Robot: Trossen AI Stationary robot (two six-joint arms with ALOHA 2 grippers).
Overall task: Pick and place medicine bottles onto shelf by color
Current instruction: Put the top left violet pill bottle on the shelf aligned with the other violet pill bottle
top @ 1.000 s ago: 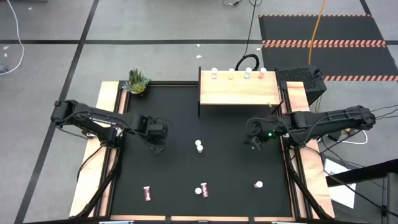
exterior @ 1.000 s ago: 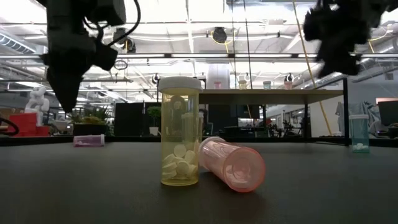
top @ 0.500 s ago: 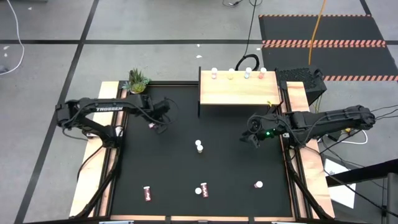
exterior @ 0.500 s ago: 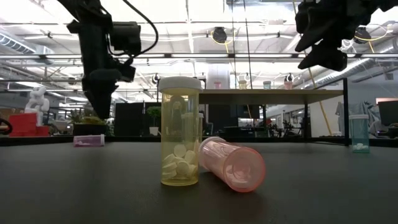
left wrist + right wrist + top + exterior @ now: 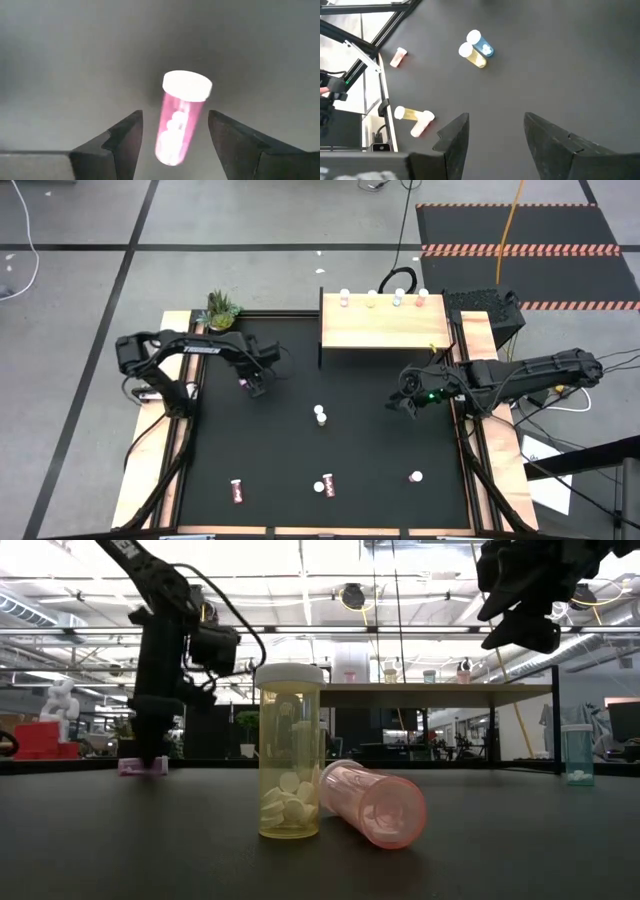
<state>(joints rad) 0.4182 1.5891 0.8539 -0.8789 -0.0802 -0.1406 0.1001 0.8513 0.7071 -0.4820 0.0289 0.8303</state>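
1. High view: the left gripper (image 5: 250, 384) is over a pink bottle (image 5: 243, 383) lying far left of the shelf (image 5: 385, 332).
2. Left wrist view: its jaws are open around the bottle, not touching; next, lower and close.
3. Right wrist view: the right gripper (image 5: 492, 132) waits open and empty.

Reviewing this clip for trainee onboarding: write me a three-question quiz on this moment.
1. True or false: the left gripper has closed on the pink bottle.
2. How many bottles stand on the shelf? A two, B four, C six.
3. In the low view, the yellow bottle stands upright; the pink one beside it lies ____.

Key: 1 false, its fingers straddle it, open. 2 B. 3 on its side.
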